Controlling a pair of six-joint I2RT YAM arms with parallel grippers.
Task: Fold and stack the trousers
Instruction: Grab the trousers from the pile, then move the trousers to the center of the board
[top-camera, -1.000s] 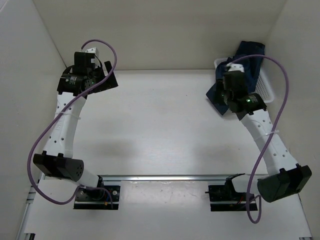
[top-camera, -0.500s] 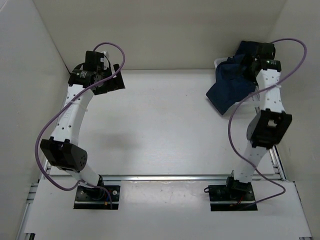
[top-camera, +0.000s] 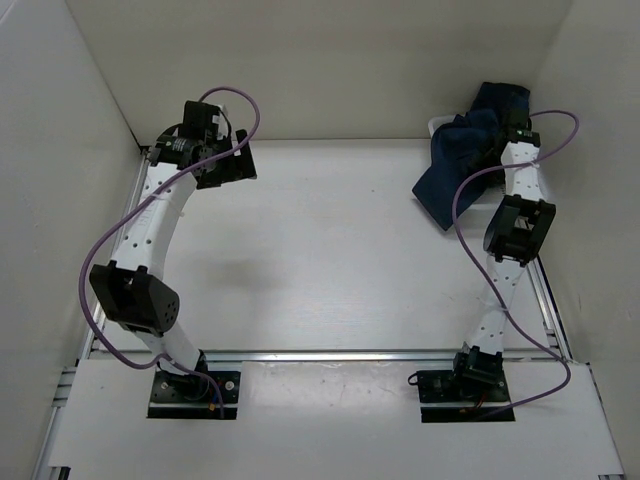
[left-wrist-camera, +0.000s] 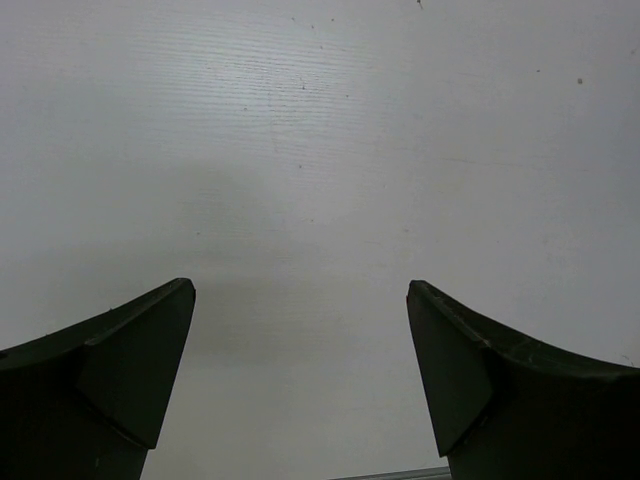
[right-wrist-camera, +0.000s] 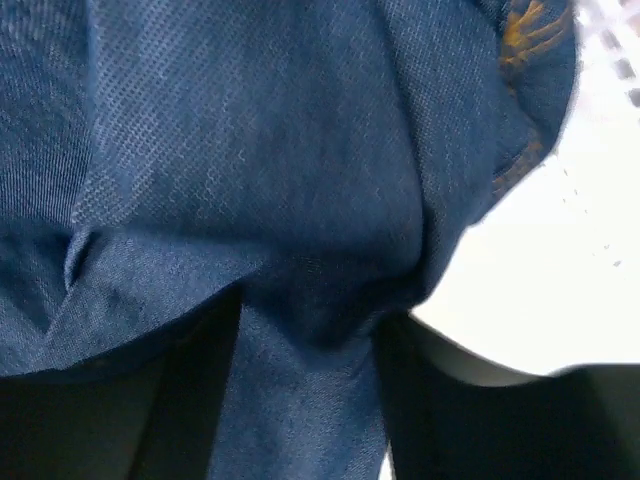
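The trousers (top-camera: 462, 170) are dark navy denim, bunched in a heap at the back right and draped down onto the table. My right gripper (top-camera: 503, 137) reaches into the top of the heap. In the right wrist view the denim (right-wrist-camera: 250, 150) fills the frame, and a fold of it lies between my right gripper's (right-wrist-camera: 308, 330) closing dark fingers. Orange stitching (right-wrist-camera: 522, 30) shows at the top right. My left gripper (top-camera: 228, 166) is open and empty at the back left, over bare table (left-wrist-camera: 320, 150); the wrist view shows the gripper (left-wrist-camera: 300, 292) with its jaws wide apart.
A white basket rim (top-camera: 437, 124) peeks out behind the trousers at the back right; its mesh (right-wrist-camera: 612, 20) shows in the right wrist view. White walls enclose the table on the left, back and right. A metal rail (top-camera: 330, 354) runs across the near edge.
My right arm has stretched down and back, and its gripper has gone to the top of the trouser heap. My left gripper has moved a little to the right.
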